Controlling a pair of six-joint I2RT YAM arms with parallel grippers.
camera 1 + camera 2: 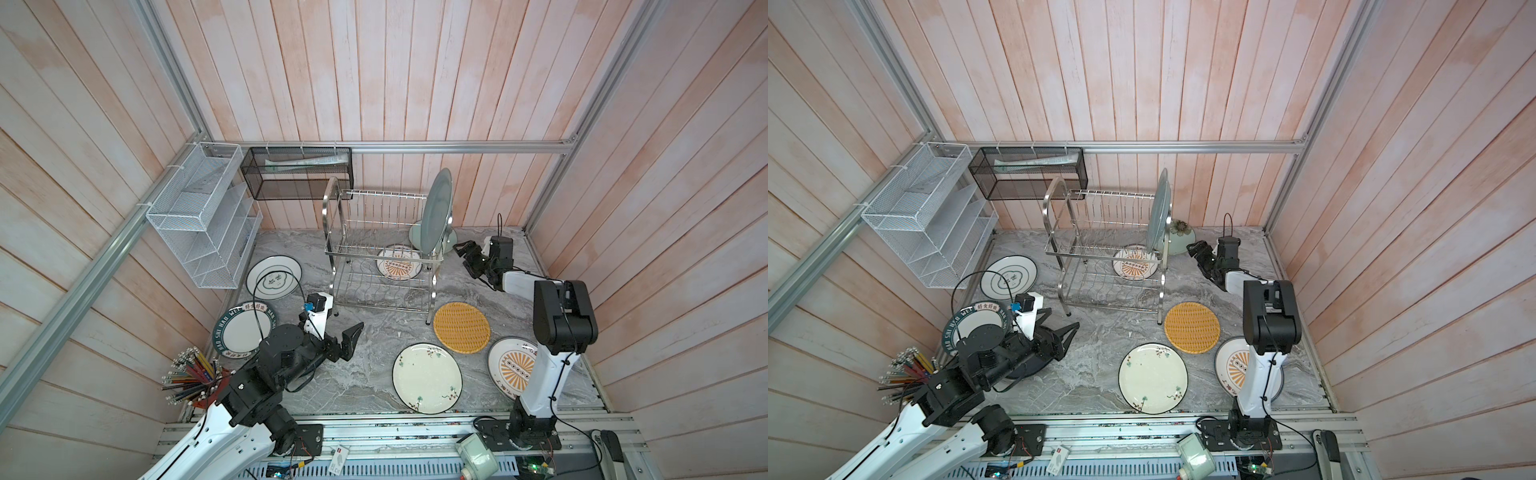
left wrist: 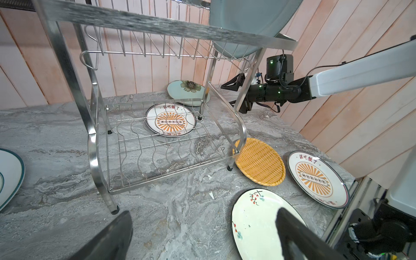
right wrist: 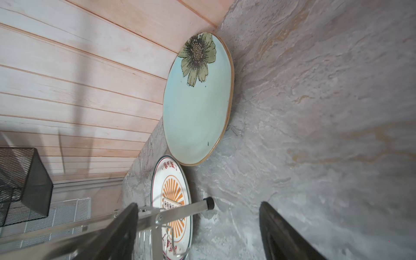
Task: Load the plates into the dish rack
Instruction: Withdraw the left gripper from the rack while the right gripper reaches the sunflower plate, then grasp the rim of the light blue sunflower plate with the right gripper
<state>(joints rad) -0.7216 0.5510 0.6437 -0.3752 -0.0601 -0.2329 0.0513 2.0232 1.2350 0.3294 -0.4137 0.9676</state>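
One racked: grey-blue round plate upright in shiny steel wire dish rack.
Right gripper: jaws apart, empty, near pale green flower plate, desk's far edge.
Left gripper: wide, empty.
Tip: we'd pinch its rim.

The dish rack stood at the middle back of the table. The upright plate sat in its upper tier, at the right end. The sheltered plate lay partly under the lower tier's back right corner. The rear plate lay just behind and right of it. Left of the rack lay the far left plate, with the near left plate before it. Before the rack's right end lay the middle plate, the front plate before that, and the right plate beside both.
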